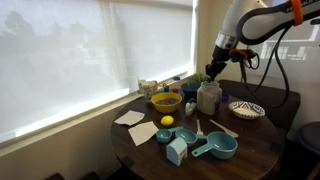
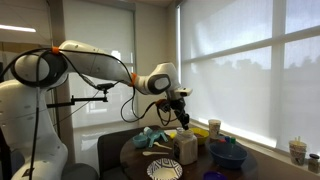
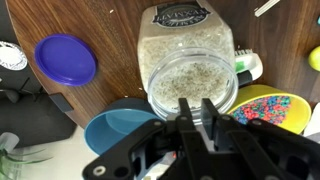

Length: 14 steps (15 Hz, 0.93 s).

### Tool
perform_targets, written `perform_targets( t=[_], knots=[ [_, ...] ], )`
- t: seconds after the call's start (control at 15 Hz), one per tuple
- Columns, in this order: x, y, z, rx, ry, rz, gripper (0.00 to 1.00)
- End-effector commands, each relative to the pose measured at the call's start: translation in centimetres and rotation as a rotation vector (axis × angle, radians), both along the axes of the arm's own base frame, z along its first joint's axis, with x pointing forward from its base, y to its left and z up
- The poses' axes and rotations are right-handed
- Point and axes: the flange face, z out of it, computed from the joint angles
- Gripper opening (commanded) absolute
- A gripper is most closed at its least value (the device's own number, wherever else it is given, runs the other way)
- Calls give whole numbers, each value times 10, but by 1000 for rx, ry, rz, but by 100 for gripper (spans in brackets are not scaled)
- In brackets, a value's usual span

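A round dark wooden table [image 1: 252, 135] stands under a wide window with pale blinds [image 1: 80, 60] drawn down. The single gripper [image 3: 196, 112] hangs directly over one open glass jar [image 3: 187, 70] of rice-like grains. The jar stands upright near the middle of the table, and in both exterior views the gripper [image 1: 211, 72] sits just above its mouth without clearly touching it. In the wrist view the two dark fingers [image 3: 185, 118] stand close together with only a slim gap between them. They are partly open, and pinch nothing. One purple lid [image 3: 66, 58] lies flat on the wood, well apart from the jar. Two bowls flank the jar: one blue bowl [image 3: 120, 125] just beside its rim, and one yellow bowl [image 3: 268, 106] with coloured bits inside on the opposite side. In an exterior view, one lemon [image 1: 167, 121] sits in front of the yellow bowl, and two pale napkins [image 1: 130, 117] lie near the table edge. One patterned plate [image 1: 246, 109] lies beyond the jar, and one light blue carton [image 1: 177, 150] stands at the front. At least two teal measuring cups [image 1: 218, 147] are clustered beside the carton. Two pale utensils lie between the cups and the plate.
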Motion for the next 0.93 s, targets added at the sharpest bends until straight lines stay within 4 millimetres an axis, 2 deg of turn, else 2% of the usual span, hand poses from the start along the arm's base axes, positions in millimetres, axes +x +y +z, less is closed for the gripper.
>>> perform_targets(
  t=[0.0,0.07,0.2,0.6,0.87],
  knots=[
    [24,1,-9,5,10,40,35],
    [28,2,-12,7,17,48,31],
    [34,4,-18,11,31,70,30],
    [45,9,-34,4,88,112,18],
    [47,11,-41,-9,145,130,22]
  ],
)
